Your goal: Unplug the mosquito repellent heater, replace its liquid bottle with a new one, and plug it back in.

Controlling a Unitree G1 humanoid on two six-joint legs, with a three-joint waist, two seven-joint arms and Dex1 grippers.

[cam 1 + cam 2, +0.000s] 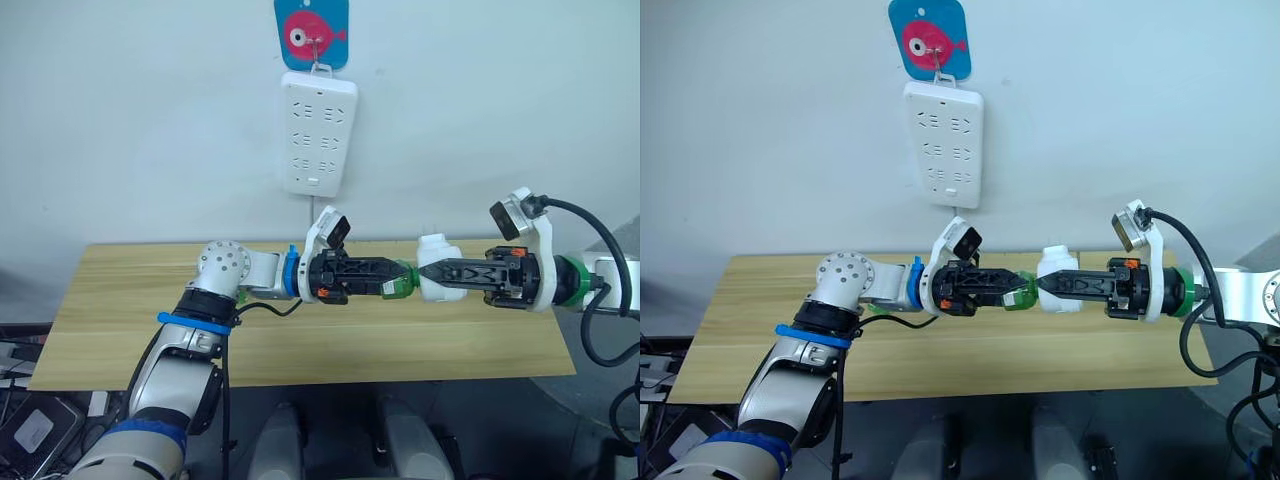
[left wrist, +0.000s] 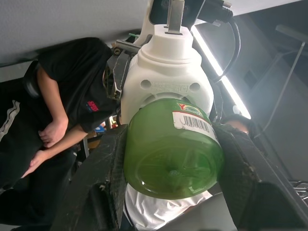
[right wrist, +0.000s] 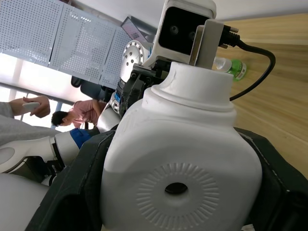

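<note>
Above the wooden table (image 1: 300, 345), the right gripper (image 1: 432, 271) was clamped on the mosquito repellent heater (image 1: 440, 268), held in mid-air. Directly opposite, the left gripper (image 1: 398, 278) was closed on its liquid bottle (image 1: 399, 284), seated in the heater's socket.

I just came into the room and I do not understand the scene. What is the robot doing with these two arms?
The robot holds two things together in the air above the wooden table. Its right gripper clamps the white mosquito repellent heater, which is unplugged from the power strip on the wall. Its left gripper grips a green liquid bottle seated in the heater's socket. Whether the bottle is going in or coming out cannot be told. Another green bottle lies on the table.
</note>
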